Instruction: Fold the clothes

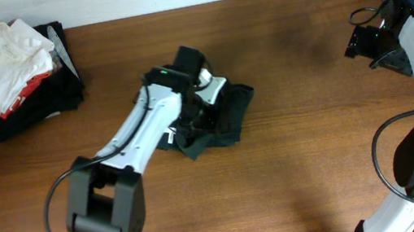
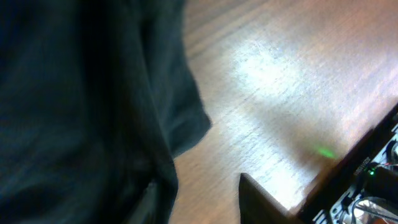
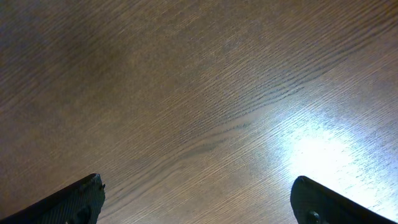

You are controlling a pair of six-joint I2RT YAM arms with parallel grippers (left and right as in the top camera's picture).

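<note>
From overhead, left tool is above the crumpled T-shirt, grip unclear; right wrist view shows right tool agape.

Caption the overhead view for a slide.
Left end effector above a crumpled dark T-shirt, clothes pile in the corner.

The T-shirt lies bunched on the counter, about midway along it. The left pincer is over the T-shirt's left part, and its arm runs from there toward the counter's near edge, left of the T-shirt. A pile of other garments lies well to the left of the T-shirt and behind it, at the counter's far edge. The right pincer is well to the T-shirt's right and a little behind it, above the counter, with its 2 fingers apart.
</note>
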